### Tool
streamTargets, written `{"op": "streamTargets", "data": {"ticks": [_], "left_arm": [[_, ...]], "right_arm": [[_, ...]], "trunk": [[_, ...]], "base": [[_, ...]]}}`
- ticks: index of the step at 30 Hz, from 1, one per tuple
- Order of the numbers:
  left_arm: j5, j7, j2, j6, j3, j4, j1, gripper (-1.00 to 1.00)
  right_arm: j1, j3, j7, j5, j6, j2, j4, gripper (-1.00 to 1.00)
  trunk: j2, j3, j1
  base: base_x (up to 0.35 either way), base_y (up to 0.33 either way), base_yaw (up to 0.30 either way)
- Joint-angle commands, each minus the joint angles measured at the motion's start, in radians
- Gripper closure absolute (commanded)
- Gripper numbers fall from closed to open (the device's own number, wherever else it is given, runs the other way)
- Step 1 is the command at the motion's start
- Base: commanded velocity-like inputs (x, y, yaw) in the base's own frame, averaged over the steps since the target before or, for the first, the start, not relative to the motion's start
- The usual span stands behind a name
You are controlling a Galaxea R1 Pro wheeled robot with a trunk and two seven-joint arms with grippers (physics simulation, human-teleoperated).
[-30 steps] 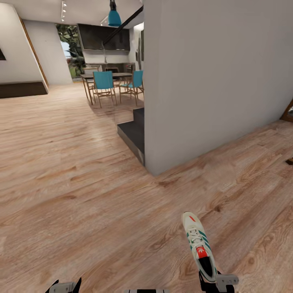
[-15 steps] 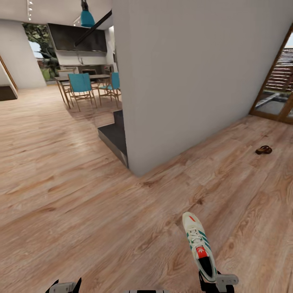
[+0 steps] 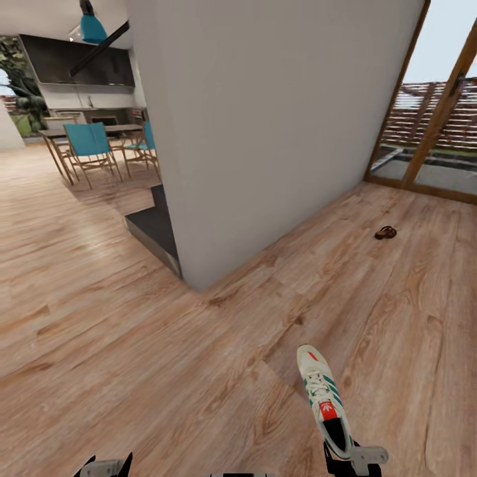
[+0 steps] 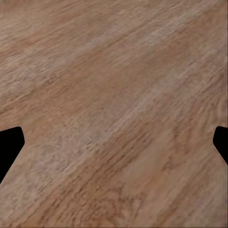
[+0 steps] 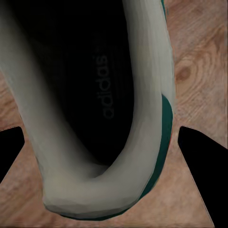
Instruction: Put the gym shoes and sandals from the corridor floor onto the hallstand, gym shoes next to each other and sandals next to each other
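Observation:
A white gym shoe [image 3: 323,397] with teal stripes and a red tongue patch hangs over the corridor floor [image 3: 199,371], toe pointing away from me. My right gripper [image 3: 350,458] is shut on its heel. The right wrist view looks into the shoe's dark opening [image 5: 95,109], with a fingertip on either side of the heel. One dark-brown sandal [image 3: 385,232] lies far off on the floor near the glass door. My left gripper [image 4: 114,142] is open over bare planks, its housing [image 3: 106,468] at the head view's lower edge. The hallstand, the other gym shoe and the other sandal are out of view.
A white wall block [image 3: 265,132] juts into the floor ahead, with a dark step [image 3: 154,228] at its left side. Behind it stand a dining table [image 3: 86,132] and teal chairs [image 3: 86,142]. A wood-framed glass door [image 3: 430,132] closes the far right.
The camera has swung to the right, so the wall and dining area have slid left and the sandal and glass door have come in. The shoe stays in my right gripper.

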Motion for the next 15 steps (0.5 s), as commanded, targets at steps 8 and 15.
{"op": "streamTargets", "data": {"ticks": [8,15], "left_arm": [[0.004,-0.010,0.000,-0.001,0.006,0.001,0.000,-1.00],[0.004,-0.010,0.000,-0.001,0.006,0.001,0.000,-1.00]], "right_arm": [[-0.001,-0.006,0.004,0.008,-0.004,0.001,0.001,1.00],[-0.001,-0.006,0.004,0.008,-0.004,0.001,0.001,1.00]], "trunk": [[0.000,0.003,0.000],[0.000,0.006,0.000]], "base": [[0.000,0.000,-0.300],[0.021,0.000,-0.300]]}}
